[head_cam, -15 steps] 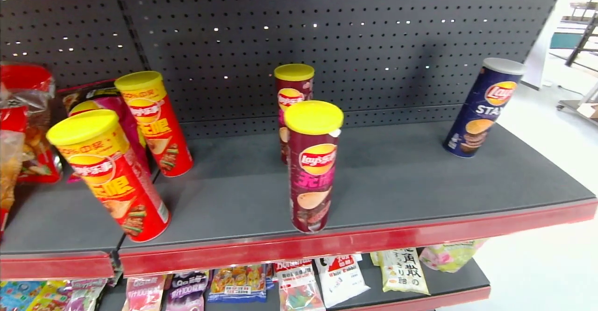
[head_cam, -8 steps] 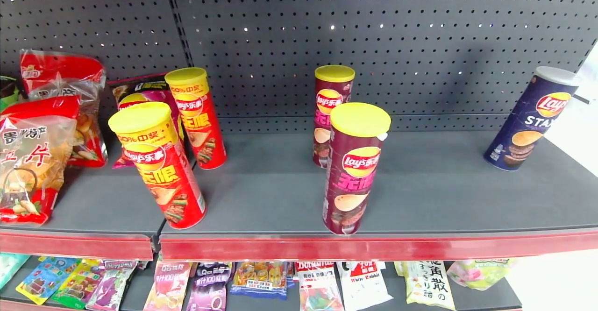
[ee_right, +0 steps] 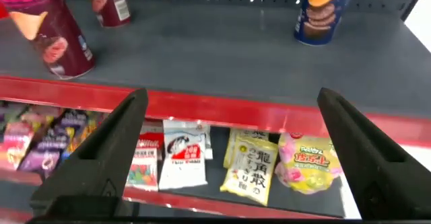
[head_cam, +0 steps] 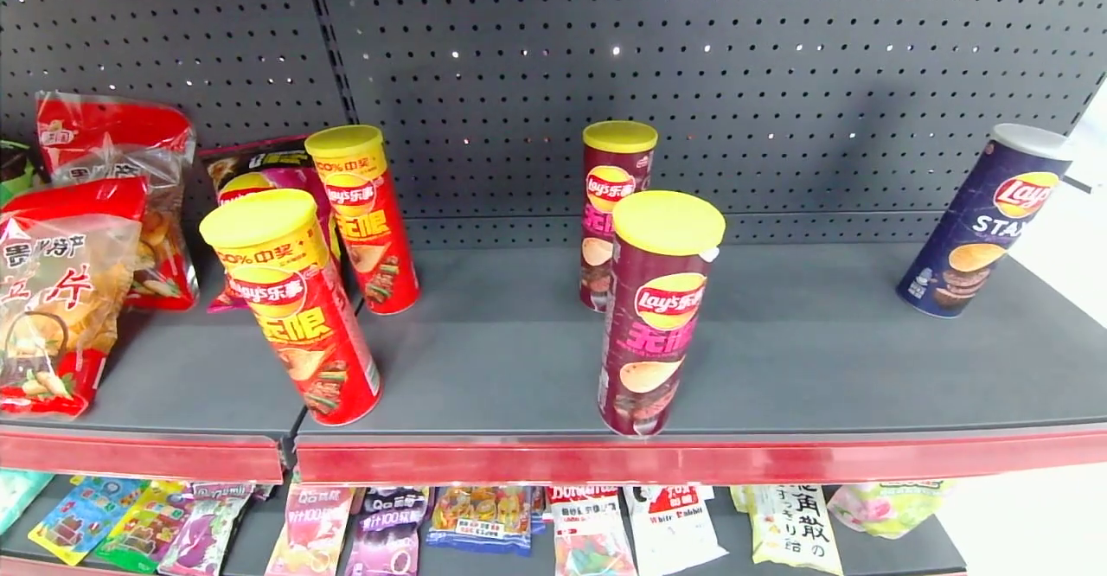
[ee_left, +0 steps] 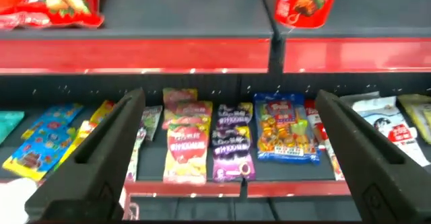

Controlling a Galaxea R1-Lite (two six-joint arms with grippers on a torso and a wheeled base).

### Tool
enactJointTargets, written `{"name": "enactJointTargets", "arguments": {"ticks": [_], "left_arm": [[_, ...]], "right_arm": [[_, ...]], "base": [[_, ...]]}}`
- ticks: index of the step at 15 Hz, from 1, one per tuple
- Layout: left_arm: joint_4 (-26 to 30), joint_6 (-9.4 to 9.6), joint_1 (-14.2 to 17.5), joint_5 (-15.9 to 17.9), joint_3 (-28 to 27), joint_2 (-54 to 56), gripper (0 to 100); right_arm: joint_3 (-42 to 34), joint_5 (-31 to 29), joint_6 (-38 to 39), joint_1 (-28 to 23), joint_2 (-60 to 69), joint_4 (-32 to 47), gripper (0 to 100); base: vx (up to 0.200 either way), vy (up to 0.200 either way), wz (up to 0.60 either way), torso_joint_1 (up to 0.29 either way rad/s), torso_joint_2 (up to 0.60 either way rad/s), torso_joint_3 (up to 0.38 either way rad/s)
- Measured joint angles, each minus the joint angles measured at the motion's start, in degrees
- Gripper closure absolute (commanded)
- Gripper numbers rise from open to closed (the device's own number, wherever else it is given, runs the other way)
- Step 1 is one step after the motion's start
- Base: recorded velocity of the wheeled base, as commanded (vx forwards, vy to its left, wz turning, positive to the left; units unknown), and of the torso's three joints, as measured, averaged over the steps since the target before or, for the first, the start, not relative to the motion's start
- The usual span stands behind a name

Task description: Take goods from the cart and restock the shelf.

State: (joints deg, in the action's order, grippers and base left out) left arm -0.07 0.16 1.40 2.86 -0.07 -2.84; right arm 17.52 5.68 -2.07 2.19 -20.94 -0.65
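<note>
The grey shelf [head_cam: 778,360] with a red front lip holds chip cans. Two red cans [head_cam: 290,304] [head_cam: 363,217] stand left of centre. Two maroon cans [head_cam: 657,308] [head_cam: 616,208] stand in the middle, and a blue can [head_cam: 986,217] stands at the far right. My left gripper [ee_left: 229,163] is open and holds nothing, in front of the lower shelf's snack packets [ee_left: 229,143], below the front red can [ee_left: 306,2]. My right gripper [ee_right: 229,163] is also open with nothing in it, before the shelf lip, with the front maroon can [ee_right: 57,32] and blue can [ee_right: 323,12] beyond.
Red snack bags [head_cam: 78,247] crowd the shelf's left end. A dark pegboard wall [head_cam: 692,83] backs the shelf. Bare shelf surface lies between the maroon cans and the blue can. Several flat packets [ee_right: 252,167] fill the lower shelf.
The head camera swung left between one second and half a second ago, bringing the red bags into view. The cans have not moved since.
</note>
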Motion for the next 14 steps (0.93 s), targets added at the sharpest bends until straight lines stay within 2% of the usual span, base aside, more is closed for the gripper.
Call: {"name": "enactJointTargets", "arguments": {"ticks": [4,7,10,14], "left_arm": [[0.0,0.05,-1.24,-0.27,0.05,2.35,0],[0.0,0.06,-1.33,-0.3,0.07,2.68,0],[0.0,0.06,-1.33,-0.3,0.07,2.74,0],[0.0,0.06,-1.33,-0.3,0.07,2.79,0]], "right_arm": [[8.61,-0.05,-3.62,3.89,-25.16,-5.07,0],[12.61,-4.35,-4.28,9.62,-41.05,-12.65,0],[15.08,-7.07,-2.13,16.59,-50.94,-14.73,0],[17.04,-7.53,0.29,20.92,-58.75,-15.17,0]], "base": [[0.0,0.0,0.0,0.0,0.0,0.0],[0.0,0.0,0.0,0.0,0.0,0.0],[0.0,0.0,0.0,0.0,0.0,0.0],[0.0,0.0,0.0,0.0,0.0,0.0]]}}
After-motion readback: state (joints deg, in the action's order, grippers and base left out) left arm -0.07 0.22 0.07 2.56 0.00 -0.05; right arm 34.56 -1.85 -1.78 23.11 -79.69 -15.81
